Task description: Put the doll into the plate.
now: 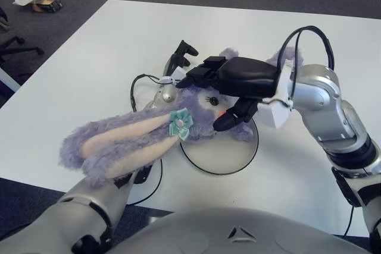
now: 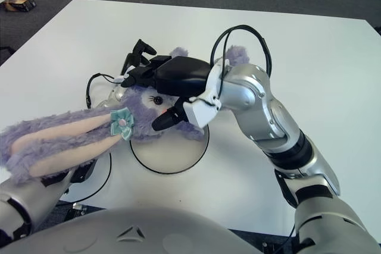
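Right hand (image 1: pixel 229 90) open over doll (image 1: pixel 178 126), its head already at the plate. Left hand (image 1: pixel 178 57) behind doll, grip impossible to tell.

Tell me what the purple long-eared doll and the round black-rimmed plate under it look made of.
The purple long-eared doll looks like soft plush: shaggy fur, smoother pink inner ears, a teal fabric flower. The round black-rimmed plate looks hard, smooth and matte white, likely plastic or ceramic; I cannot tell which. The right hand is open over the doll's head; the left hand shows behind it.
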Robot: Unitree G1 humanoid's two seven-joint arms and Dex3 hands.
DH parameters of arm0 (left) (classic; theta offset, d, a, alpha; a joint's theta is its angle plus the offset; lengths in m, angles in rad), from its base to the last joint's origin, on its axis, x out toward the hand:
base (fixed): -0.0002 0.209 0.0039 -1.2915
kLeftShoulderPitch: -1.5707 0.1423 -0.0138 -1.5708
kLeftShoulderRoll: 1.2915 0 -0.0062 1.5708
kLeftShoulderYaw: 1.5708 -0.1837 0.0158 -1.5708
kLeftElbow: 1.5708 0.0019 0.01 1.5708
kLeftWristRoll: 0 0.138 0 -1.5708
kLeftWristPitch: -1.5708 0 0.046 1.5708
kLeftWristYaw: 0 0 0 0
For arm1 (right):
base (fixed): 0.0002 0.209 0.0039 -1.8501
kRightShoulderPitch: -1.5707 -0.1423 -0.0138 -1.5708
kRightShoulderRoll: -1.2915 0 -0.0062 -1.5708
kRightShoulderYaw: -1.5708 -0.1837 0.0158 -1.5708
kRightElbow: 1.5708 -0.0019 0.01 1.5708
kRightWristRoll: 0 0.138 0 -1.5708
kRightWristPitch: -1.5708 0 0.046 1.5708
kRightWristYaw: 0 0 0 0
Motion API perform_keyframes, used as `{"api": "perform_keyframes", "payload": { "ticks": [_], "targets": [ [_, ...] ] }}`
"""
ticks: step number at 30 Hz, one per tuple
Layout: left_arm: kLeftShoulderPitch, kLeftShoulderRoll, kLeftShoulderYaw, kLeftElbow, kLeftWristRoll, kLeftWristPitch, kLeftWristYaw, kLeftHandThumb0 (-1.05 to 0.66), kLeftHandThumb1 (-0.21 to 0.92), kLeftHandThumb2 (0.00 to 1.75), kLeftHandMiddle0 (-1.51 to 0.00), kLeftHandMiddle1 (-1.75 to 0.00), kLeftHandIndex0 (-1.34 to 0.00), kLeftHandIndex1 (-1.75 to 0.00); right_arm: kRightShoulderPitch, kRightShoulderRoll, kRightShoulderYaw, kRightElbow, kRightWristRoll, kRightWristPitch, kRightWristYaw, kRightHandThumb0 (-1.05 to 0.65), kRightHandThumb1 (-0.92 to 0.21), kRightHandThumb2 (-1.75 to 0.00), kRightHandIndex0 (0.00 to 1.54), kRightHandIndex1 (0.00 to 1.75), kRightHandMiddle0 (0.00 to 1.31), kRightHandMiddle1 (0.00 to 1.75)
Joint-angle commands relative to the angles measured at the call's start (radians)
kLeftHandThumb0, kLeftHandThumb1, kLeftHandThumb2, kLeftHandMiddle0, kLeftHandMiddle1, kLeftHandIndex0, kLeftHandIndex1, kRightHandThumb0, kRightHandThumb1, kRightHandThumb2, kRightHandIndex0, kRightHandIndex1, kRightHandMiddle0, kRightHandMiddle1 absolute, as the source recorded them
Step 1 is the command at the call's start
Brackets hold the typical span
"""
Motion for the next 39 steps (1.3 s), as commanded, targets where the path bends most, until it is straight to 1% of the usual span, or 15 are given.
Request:
{"api": "perform_keyframes", "payload": {
  "ticks": [1, 3, 5, 6, 7, 9, 11, 17, 24, 25, 28, 31, 35, 39],
  "targets": [
    [0.023, 0.000, -0.012, 0.031, 0.012, 0.036, -0.046, -0.01, 0.47, 1.15, -0.53, -1.75, -0.24, -1.73, 0.017, -0.030, -0.020, -0.002, -0.059, -0.093, -0.050, -1.00, -0.92, -0.92, 0.00, 0.05, 0.00, 0.20],
    [0.024, 0.004, -0.012, 0.028, 0.010, 0.035, -0.059, -0.01, 0.47, 1.15, -0.53, -1.75, -0.24, -1.73, 0.028, -0.035, -0.029, 0.005, -0.107, -0.149, -0.096, -1.00, -0.92, -0.94, 0.00, 0.02, 0.00, 0.16],
    [0.024, 0.008, -0.009, 0.023, 0.006, 0.035, -0.077, -0.01, 0.47, 1.15, -0.53, -1.75, -0.24, -1.73, 0.044, -0.046, -0.053, 0.019, -0.160, -0.217, -0.162, -0.99, -0.92, -0.96, 0.00, 0.01, 0.00, 0.10],
    [0.023, 0.009, -0.008, 0.022, 0.004, 0.036, -0.082, -0.01, 0.48, 1.15, -0.53, -1.75, -0.23, -1.74, 0.037, -0.064, -0.079, 0.050, -0.189, -0.274, -0.213, -0.99, -0.92, -0.96, 0.00, 0.01, 0.00, 0.09],
    [0.023, 0.010, -0.008, 0.021, 0.003, 0.036, -0.085, -0.01, 0.48, 1.15, -0.53, -1.75, -0.23, -1.74, 0.034, -0.074, -0.095, 0.069, -0.205, -0.309, -0.243, -0.98, -0.92, -0.96, 0.00, 0.00, 0.00, 0.06],
    [0.023, 0.010, -0.007, 0.020, 0.002, 0.037, -0.087, -0.01, 0.48, 1.14, -0.52, -1.75, -0.22, -1.74, 0.033, -0.079, -0.110, 0.092, -0.220, -0.349, -0.272, -0.97, -0.92, -0.97, 0.00, 0.00, 0.00, 0.04],
    [0.023, 0.012, -0.006, 0.021, 0.001, 0.037, -0.090, -0.01, 0.48, 1.14, -0.52, -1.74, -0.22, -1.74, 0.035, -0.073, -0.111, 0.103, -0.227, -0.366, -0.283, -0.96, -0.92, -0.97, 0.00, 0.00, 0.00, 0.03],
    [0.024, 0.015, -0.006, 0.021, 0.000, 0.035, -0.093, -0.01, 0.48, 1.14, -0.52, -1.75, -0.22, -1.75, 0.038, -0.062, -0.115, 0.119, -0.240, -0.393, -0.295, -0.96, -0.92, -0.97, 0.00, 0.00, 0.00, 0.02],
    [0.027, 0.018, -0.006, 0.019, -0.002, 0.033, -0.095, -0.01, 0.49, 1.14, -0.52, -1.75, -0.22, -1.75, 0.039, -0.050, -0.118, 0.118, -0.247, -0.399, -0.289, -0.96, -0.92, -0.97, 0.00, 0.00, 0.00, 0.02],
    [0.033, 0.021, -0.020, 0.027, 0.017, 0.025, -0.066, -0.01, 0.49, 1.14, -0.52, -1.75, -0.22, -1.75, 0.039, -0.049, -0.119, 0.118, -0.247, -0.400, -0.288, -0.96, -0.92, -0.97, 0.00, 0.00, 0.00, 0.02],
    [0.039, 0.025, -0.042, 0.038, 0.049, 0.004, -0.009, -0.01, 0.58, 1.00, -0.49, -1.67, -0.17, -1.75, 0.041, -0.045, -0.119, 0.114, -0.249, -0.399, -0.285, -0.96, -0.92, -0.97, 0.00, 0.00, 0.00, 0.02],
    [0.036, 0.023, -0.043, 0.040, 0.054, -0.009, 0.009, -0.01, 0.60, 0.96, -0.49, -1.64, -0.17, -1.75, 0.041, -0.044, -0.120, 0.114, -0.249, -0.400, -0.284, -0.96, -0.92, -0.97, 0.00, 0.00, 0.00, 0.02],
    [0.033, 0.023, -0.044, 0.040, 0.048, -0.001, -0.025, -0.01, 0.59, 0.97, -0.52, -1.60, -0.17, -1.75, 0.044, -0.046, -0.125, 0.107, -0.245, -0.399, -0.280, -0.96, -0.92, -0.97, 0.00, 0.00, 0.00, 0.02],
    [0.036, 0.023, -0.041, 0.040, 0.042, -0.005, -0.035, -0.01, 0.58, 0.97, -0.53, -1.59, -0.17, -1.75, 0.049, -0.048, -0.128, 0.101, -0.243, -0.399, -0.279, -0.96, -0.92, -0.97, 0.00, 0.00, 0.00, 0.02]
  ]
}}
